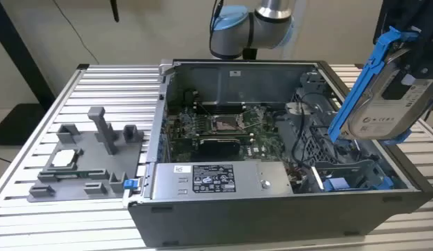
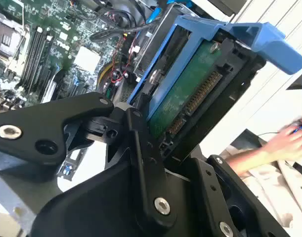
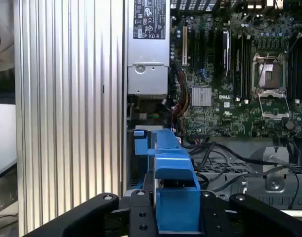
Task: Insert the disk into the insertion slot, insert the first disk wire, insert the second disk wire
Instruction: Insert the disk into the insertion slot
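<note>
The gripper (image 3: 176, 210) is clamped tight on the disk (image 1: 380, 112), pinching its blue frame from both sides. The disk hangs tilted in the air above the computer case (image 1: 272, 219), well apart from the insertion slot (image 1: 352, 180) low inside the case. To do this well, I think the blue frame must line up straight with the slot's blue rails and go in slowly, missing the black wires (image 3: 206, 153). The case wall hides part of the slot. I cannot tell which wires are the disk's.
</note>
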Motion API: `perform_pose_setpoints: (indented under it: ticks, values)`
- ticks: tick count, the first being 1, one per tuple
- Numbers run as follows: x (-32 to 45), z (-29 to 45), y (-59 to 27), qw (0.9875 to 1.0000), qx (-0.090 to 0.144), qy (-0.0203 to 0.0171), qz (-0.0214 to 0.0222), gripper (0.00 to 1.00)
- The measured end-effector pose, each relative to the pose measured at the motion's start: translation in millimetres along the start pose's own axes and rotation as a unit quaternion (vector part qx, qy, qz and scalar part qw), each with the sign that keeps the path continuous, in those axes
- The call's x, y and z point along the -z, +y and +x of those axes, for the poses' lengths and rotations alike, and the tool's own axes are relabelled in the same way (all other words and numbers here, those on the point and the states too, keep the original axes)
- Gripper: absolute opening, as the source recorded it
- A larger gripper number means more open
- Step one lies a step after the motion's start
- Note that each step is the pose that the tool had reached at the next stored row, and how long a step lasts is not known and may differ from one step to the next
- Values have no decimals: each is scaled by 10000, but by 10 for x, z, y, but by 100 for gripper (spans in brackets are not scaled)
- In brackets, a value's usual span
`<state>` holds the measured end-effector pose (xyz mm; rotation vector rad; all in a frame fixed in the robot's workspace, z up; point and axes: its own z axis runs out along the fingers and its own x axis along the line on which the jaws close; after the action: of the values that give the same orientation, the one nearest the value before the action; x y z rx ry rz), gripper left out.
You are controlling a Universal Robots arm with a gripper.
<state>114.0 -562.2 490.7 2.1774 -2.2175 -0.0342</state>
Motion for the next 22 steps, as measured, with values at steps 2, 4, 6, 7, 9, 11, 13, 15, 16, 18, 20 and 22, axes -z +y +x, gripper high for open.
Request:
perform_pose_setpoints:
  ticks: [2,4,6,7,9,11,13,15,16,18,20,22]
  values:
    - [0,0,0,10000,0,2,0,0]
    - [-1,0,0,10000,0,4,0,0]
    - [-1,0,0,10000,0,4,0,0]
    - [-3,0,0,10000,0,3,0,0]
    - [-11,0,0,10000,0,3,0,0]
    - [-24,0,-1,10000,0,4,0,0]
    - [-41,0,-2,10000,0,4,0,0]
    - [-61,0,-2,10000,-1,4,0,0]
    - [-71,-1,-3,10000,0,4,0,0]
    - [-90,-1,-3,10000,0,3,0,0]
    - [-109,-1,-4,10000,0,4,0,0]
    - [-129,-1,-5,10000,0,4,1,0]
